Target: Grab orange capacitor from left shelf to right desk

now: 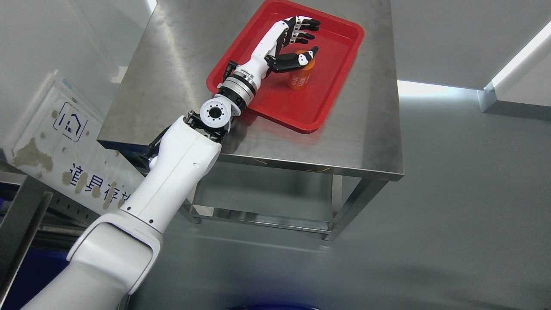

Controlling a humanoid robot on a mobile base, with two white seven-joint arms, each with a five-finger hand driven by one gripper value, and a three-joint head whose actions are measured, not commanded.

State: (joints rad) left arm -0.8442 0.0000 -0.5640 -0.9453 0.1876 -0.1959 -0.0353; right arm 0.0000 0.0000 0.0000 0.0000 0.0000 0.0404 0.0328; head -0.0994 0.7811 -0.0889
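An orange capacitor (300, 77) stands upright in the red tray (297, 110) on the steel desk (357, 142). My left arm reaches in from the lower left across the desk's front edge. Its hand (316, 38) hovers over the tray with the fingers (303, 29) spread well beyond the capacitor. The black thumb (297, 60) lies across the capacitor's top, and I cannot tell whether it touches. The hand is open and grips nothing. The right arm does not show.
A white sign board (64, 146) with blue characters leans at the left, beside a steel shelf frame (21, 219) at the lower left. Grey floor (452, 215) spreads to the right of the desk. The desk's legs and lower rail (267, 219) show beneath its top.
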